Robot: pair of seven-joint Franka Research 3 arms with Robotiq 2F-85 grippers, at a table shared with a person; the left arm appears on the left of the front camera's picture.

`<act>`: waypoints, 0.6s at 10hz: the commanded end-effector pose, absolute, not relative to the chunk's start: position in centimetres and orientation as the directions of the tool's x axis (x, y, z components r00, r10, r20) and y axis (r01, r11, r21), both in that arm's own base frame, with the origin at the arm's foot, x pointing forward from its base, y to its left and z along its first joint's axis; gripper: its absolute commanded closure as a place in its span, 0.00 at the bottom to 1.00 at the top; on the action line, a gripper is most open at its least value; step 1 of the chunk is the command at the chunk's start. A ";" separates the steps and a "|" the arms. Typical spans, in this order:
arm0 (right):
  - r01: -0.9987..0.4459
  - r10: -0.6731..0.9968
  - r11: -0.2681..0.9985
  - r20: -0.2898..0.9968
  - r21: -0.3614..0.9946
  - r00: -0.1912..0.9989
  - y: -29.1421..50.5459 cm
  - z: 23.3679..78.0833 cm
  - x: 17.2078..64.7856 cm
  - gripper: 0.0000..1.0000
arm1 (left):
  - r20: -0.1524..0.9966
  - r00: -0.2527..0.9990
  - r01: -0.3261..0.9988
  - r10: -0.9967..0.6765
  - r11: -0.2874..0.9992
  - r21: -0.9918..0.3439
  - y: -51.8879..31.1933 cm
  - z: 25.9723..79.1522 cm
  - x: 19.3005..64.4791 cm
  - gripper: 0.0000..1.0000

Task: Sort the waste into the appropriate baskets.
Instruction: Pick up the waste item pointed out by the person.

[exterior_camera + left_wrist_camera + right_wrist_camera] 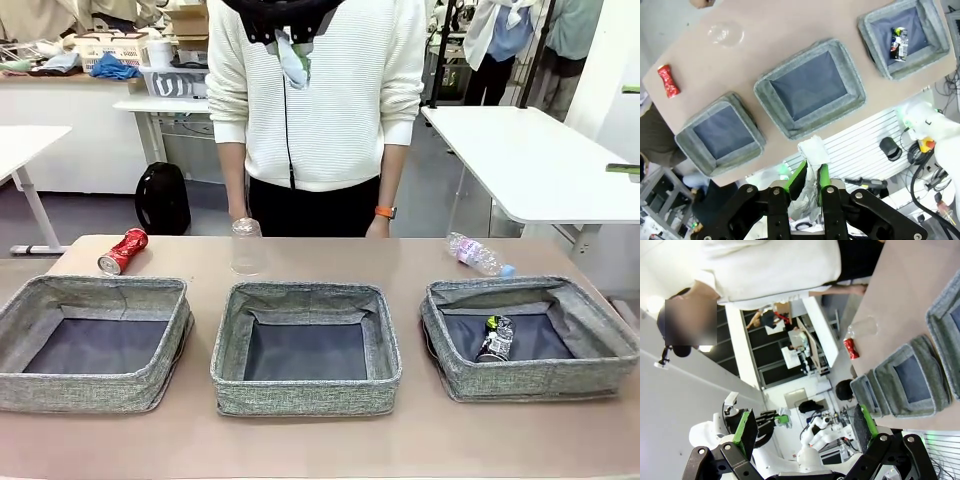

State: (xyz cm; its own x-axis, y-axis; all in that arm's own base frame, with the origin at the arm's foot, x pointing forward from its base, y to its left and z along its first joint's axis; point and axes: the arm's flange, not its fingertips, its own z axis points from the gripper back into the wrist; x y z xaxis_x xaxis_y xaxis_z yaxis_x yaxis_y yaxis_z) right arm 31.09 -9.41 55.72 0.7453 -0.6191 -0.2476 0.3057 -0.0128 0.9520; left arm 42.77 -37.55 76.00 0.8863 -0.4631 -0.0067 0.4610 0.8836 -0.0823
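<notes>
- The crumpled white paper ball (pixel 813 149) hangs high over the near edge of the table (pixel 785 30). It is wedged between the green pads of the left gripper (pixel 810 174), which is clenched hard on it.
- Dead ahead sits the middle basket (pixel 765 95), with nothing in it. The left basket (pixel 687 142) is bare as well, while the right basket (pixel 866 27) holds the dark crushed can (pixel 899 42).
- My read: the paper belongs away from that can, and the middle basket is the closest candidate.
- To do it cleanly, carry the wad forward until it hangs over the dark bottom, not the woven rim.
- Then come down low before letting go, because paper this light could drift or bounce out.
- Open wide too, since the wad is jammed deep and may cling to a pad.
- The right gripper (pixel 805 429) is spread wide and carries nothing, up off the table.
- On the far side lie the crushed red can (pixel 123 251), the clear plastic cup (pixel 246 246) and the clear bottle with blue cap (pixel 478 255), with a person (pixel 320 100) standing just behind them.
</notes>
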 end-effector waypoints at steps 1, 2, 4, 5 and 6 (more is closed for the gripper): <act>0.275 -0.615 -0.018 -0.228 0.961 0.755 -9.3 55.8 31.4 0.00 | -0.012 0.886 0.461 -0.464 0.883 -0.090 -37.6 75.9 42.6 0.89; 0.275 -0.615 -0.018 -0.228 0.961 0.755 -9.3 55.8 31.4 0.00 | -0.012 0.886 0.461 -0.464 0.883 -0.090 -37.6 75.9 42.6 0.89; 0.275 -0.615 -0.018 -0.228 0.961 0.755 -9.3 55.8 31.4 0.00 | -0.012 0.886 0.461 -0.464 0.883 -0.090 -37.6 75.9 42.6 0.89; 0.275 -0.615 -0.018 -0.228 0.961 0.755 -9.3 55.8 31.4 0.00 | -0.012 0.886 0.461 -0.464 0.883 -0.090 -37.6 75.9 42.6 0.89; 0.275 -0.615 -0.018 -0.228 0.961 0.755 -9.3 55.8 31.4 0.00 | -0.012 0.886 0.461 -0.464 0.883 -0.090 -37.6 75.9 42.6 0.89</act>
